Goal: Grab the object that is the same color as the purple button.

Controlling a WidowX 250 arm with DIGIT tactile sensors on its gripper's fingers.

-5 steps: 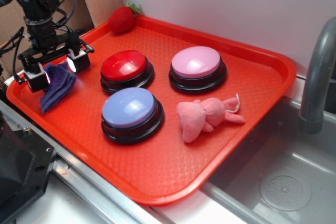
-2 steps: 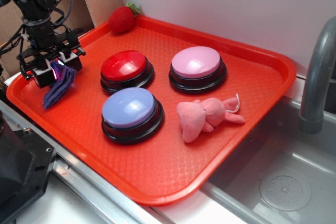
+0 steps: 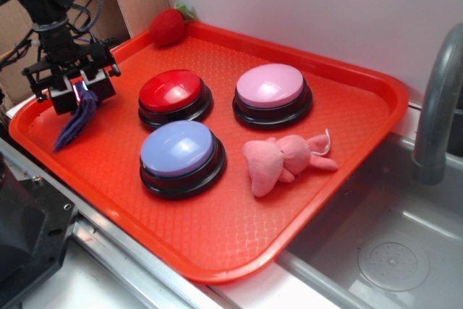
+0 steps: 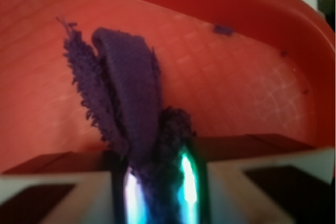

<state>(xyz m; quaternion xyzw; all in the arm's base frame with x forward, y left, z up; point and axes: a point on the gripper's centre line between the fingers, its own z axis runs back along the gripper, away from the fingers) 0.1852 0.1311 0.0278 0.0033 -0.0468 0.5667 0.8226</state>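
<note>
The object, a dark blue-purple scrap of terry cloth (image 3: 77,121), hangs bunched from my gripper (image 3: 79,94) over the left end of the red tray (image 3: 217,244). Its lower tip reaches down near the tray floor. In the wrist view the cloth (image 4: 128,93) is pinched between my two fingers, and my gripper (image 4: 157,187) is shut on it. The purple button (image 3: 178,148), with a periwinkle dome and a black base, stands near the tray's middle, well to the right of the gripper.
A red domed button (image 3: 171,92) and a pink-lilac domed button (image 3: 270,86) stand behind the purple one. A pink plush toy (image 3: 282,158) lies to its right. A red plush strawberry (image 3: 168,27) rests at the back rim. A sink with a grey faucet (image 3: 440,99) lies to the right.
The gripper has shut on the cloth and lifted slightly. The cloth, lying spread on the tray a second ago, now hangs narrow and bunched from the fingers.
</note>
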